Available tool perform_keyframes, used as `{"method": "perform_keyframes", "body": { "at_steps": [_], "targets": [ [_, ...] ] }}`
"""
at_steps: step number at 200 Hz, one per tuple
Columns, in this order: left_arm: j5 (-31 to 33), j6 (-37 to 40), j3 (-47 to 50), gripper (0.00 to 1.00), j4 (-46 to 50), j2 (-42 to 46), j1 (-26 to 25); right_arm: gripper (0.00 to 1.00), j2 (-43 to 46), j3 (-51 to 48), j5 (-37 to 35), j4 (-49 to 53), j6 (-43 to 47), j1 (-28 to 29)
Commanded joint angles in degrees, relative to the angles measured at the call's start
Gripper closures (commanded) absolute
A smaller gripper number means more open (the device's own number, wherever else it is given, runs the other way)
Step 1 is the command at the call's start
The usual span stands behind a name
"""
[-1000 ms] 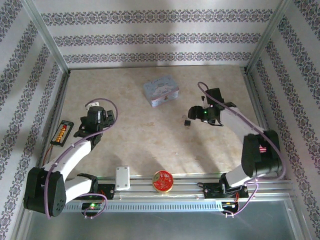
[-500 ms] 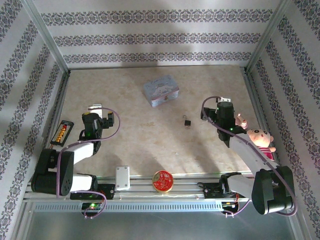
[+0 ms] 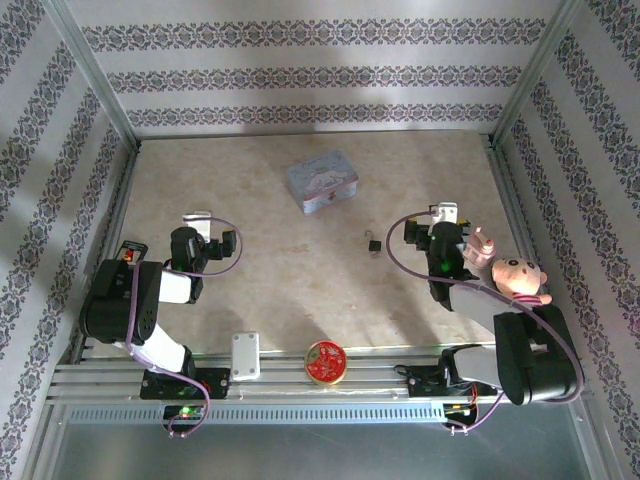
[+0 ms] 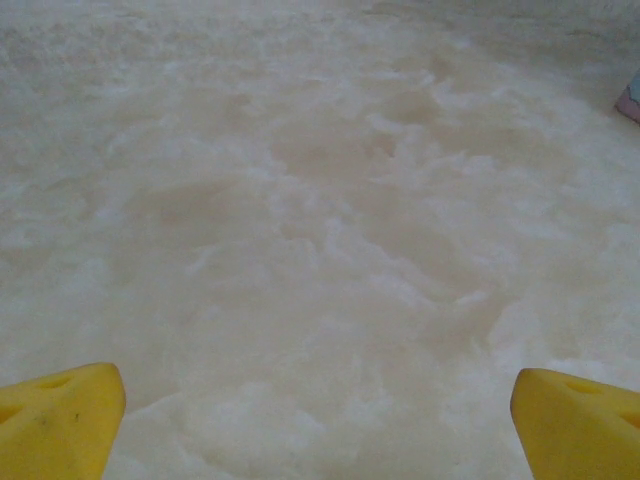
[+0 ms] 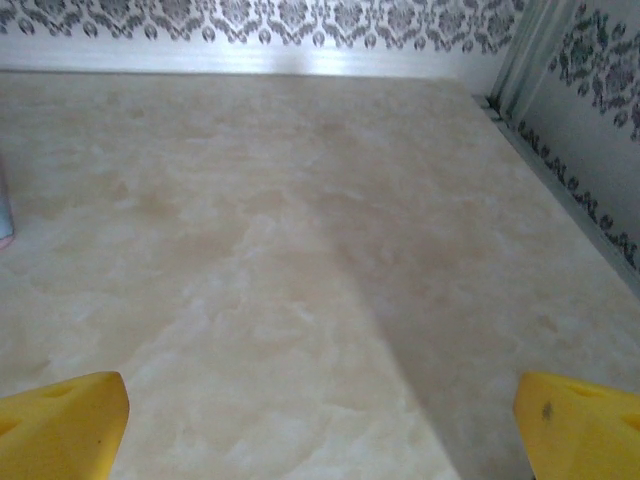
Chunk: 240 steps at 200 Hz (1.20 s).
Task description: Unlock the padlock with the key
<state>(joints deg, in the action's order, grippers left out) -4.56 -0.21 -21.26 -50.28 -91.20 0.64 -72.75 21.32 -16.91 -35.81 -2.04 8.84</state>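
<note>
My left gripper spread wide apart, my right gripper spread wide too, padlock lying on the table between them, nearer my right

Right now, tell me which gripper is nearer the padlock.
Right. The right gripper sits just to the right of the padlock in the top view, not touching it. The left gripper is much farther off on the other side.

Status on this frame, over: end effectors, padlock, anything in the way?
Left end effector open, empty; right end effector open, empty. Padlock on table, apart from both; key too small to make out. Pale blue tin beyond padlock, not touching.
</note>
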Motion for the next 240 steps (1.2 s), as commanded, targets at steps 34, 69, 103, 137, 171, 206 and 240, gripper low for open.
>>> {"method": "perform_keyframes", "body": {
  "at_steps": [34, 69, 103, 137, 171, 206, 240],
  "targets": [
    [-2.0, 0.3, -1.2, 0.01, -3.7, 0.0, 0.9, 0.02, -14.4, -4.7, 10.2, -25.7, 1.4, -5.6],
    [-2.1, 0.3, -1.0, 0.01, -3.9, 0.1, 0.9, 0.02, -14.7, -5.6, 15.3, -28.0, -0.7, -8.6],
    [-2.0, 0.3, -1.0, 0.01, -3.9, 0.1, 0.9, 0.02, -15.4, -2.1, 28.3, -22.7, 1.9, -9.7],
    [-2.1, 0.3, -1.0, 0.01, -3.9, 0.1, 0.9, 0.02, -15.7, -2.0, 33.7, -22.9, 0.8, -12.0],
    [-2.1, 0.3, -1.0, 0.01, -3.9, 0.0, 0.9, 0.02, -15.4, -2.1, 23.8, -22.7, -2.0, -11.7],
    [-2.2, 0.3, -1.0, 0.01, -3.9, 0.1, 0.9, 0.02, -15.4, -2.0, 22.3, -22.2, -1.8, -11.2],
    [-1.0, -0.1, -0.9, 0.01, -4.1, 0.0, 0.9, 0.02, -15.4, -2.0, 22.2, -22.2, -1.9, -11.1]
  ]
}}
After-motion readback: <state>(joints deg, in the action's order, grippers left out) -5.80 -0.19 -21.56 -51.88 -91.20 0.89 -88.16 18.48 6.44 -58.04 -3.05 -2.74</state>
